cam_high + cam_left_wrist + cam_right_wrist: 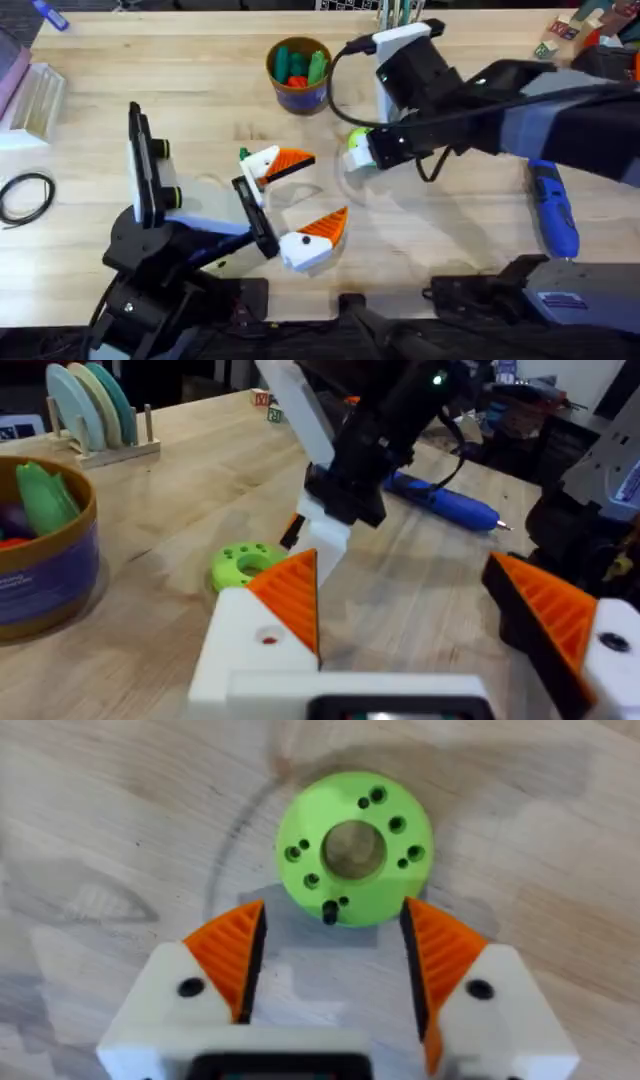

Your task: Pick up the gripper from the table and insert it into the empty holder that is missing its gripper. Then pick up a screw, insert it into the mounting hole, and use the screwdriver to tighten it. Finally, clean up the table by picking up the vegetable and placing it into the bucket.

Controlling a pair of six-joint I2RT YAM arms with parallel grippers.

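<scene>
Wooden table — on it: bucket, green disc, screwdriver, black cable loop.

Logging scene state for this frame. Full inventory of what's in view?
bucket: 1, blue-purple wall with tan rim, far centre of table, green and red toys inside
green disc: 1, bright green with dark holes, mid-table, in front of the right gripper
screwdriver: 1, blue, right side of table
cable loop: 1, black, left edge
disc rack: 1, wooden, pale discs standing in it, far side of the table
table: 1, light wood
left gripper: 1, white with orange pads, open, mid-table
right gripper: 1, white with orange pads, open, facing the green disc
</scene>
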